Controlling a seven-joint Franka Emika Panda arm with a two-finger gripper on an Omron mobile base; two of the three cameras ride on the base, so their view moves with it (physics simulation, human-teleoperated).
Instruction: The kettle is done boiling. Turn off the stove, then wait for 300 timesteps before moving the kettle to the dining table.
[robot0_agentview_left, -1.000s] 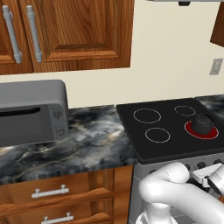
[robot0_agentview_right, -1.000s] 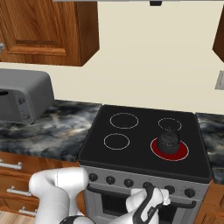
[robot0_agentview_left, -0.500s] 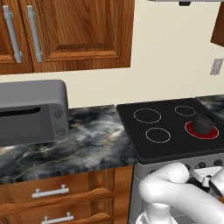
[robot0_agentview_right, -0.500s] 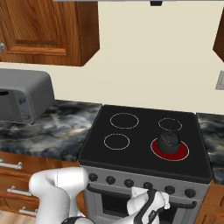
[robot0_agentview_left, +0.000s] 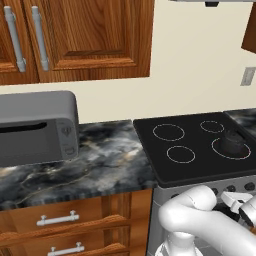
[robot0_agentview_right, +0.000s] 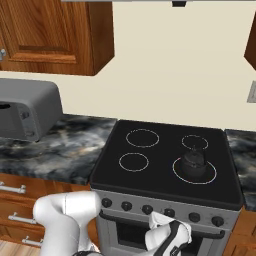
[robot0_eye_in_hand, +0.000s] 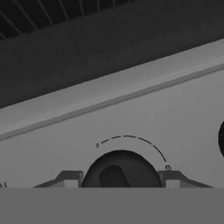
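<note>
Right, arm is folded low in front of the stove (robot0_agentview_right: 165, 165), gripper (robot0_eye_in_hand: 118, 181) pushed up to the grey metal knob panel. Its two dark fingertips (robot0_eye_in_hand: 70, 179) sit either side of a round black knob (robot0_eye_in_hand: 120, 170), closely flanking it; can't tell if they actually press on it. Thin dashed arc printed above that knob. Kettle (robot0_agentview_right: 194, 160), squat, dark, rounded, knobbed top, sits on the front-right burner ring of the black glass cooktop; all four rings thin white. Marbled dark counter (robot0_agentview_left: 105, 160), grey boxy microwave (robot0_agentview_left: 37, 127), wood cabinets (robot0_agentview_left: 90, 37), cream wall.
</note>
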